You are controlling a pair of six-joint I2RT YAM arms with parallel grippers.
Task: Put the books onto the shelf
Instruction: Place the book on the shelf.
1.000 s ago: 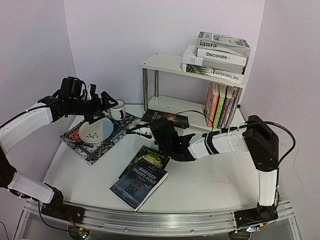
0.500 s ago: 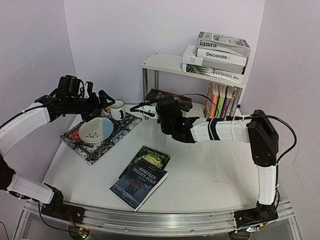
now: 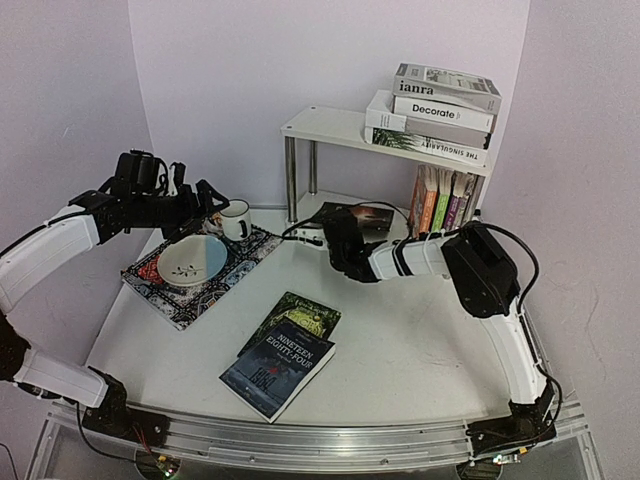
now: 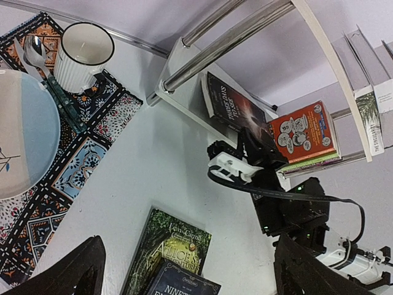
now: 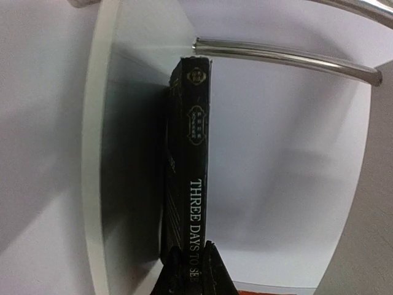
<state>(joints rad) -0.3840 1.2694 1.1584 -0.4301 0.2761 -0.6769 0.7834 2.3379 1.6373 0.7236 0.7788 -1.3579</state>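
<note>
Right wrist view: my right gripper (image 5: pixel 195 270) pinches the dark book (image 5: pixel 190 153), lying flat on the lower board of the shelf (image 5: pixel 98 92). My left gripper (image 3: pixel 205 212) hangs wide open above the mat (image 3: pixel 240 262).

**Where everything sits**

You have the shelf (image 3: pixel 325 125) at the table's (image 3: pixel 420 350) back right. A stack (image 3: pixel 435 115) lies on its top board. On the lower board, upright books (image 3: pixel 442 210) stand at the right, a flat book (image 3: pixel 358 213) to their left. Two books (image 3: pixel 278 368) overlap near the front. The mat (image 3: pixel 240 262), at the left, carries a plate (image 3: pixel 192 260) and a mug (image 3: pixel 235 220).
</note>
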